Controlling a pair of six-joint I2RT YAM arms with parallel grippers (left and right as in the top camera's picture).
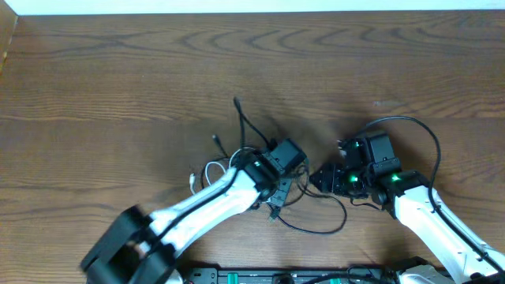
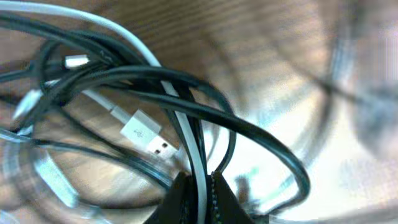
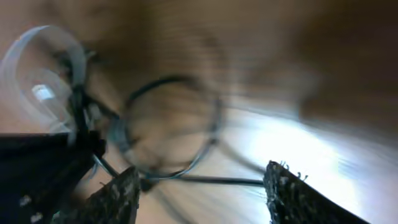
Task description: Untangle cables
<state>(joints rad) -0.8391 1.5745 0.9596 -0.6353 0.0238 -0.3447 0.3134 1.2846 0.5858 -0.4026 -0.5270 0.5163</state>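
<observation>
The cables lie in a tangle on the table, about midway along its length and toward the near edge. From overhead, a white cable curls out on the left side of the knot. One black strand runs from it toward the far edge, and another black loop sags toward the near edge.

In the left wrist view, several black cables cross over one another in loops. The white cable runs down through them, and a white USB plug hangs above the wood just beside it.

The left gripper sits right over the knot. Its fingers are drawn close together with the white cable pinched between them, and a black strand lies against it.

The right gripper is just to the right of the tangle, near the left one. Its fingers are spread wide. A thin black cable crosses the gap between them, but they are not closed on it. This view is heavily blurred.
</observation>
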